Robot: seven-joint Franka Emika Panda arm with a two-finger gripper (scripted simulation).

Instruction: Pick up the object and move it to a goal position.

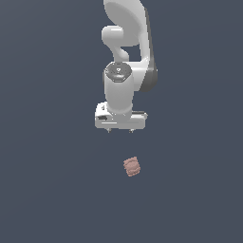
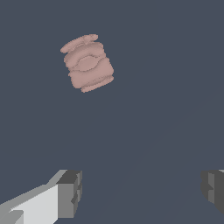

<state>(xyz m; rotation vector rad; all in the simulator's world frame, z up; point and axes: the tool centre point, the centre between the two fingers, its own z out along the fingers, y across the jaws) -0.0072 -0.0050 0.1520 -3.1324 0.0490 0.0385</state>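
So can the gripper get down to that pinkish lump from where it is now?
Probably yes. The gripper is open and holds nothing, the lump lies apart from it on bare surface, and nothing shows between them. It is not lined up over it yet.

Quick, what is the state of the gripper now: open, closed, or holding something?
Gripper: open and holding nothing; the fingers stand wide apart, and the object lies apart from them on the surface.

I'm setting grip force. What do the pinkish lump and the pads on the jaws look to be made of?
The object: matte pinkish-brown, ridged and bumpy, no gloss; perhaps soft rubber or clay, but a render leaves that open. The pads: flat dark grey, ribbed, rubber-like, on a smooth white, plastic-looking gripper.
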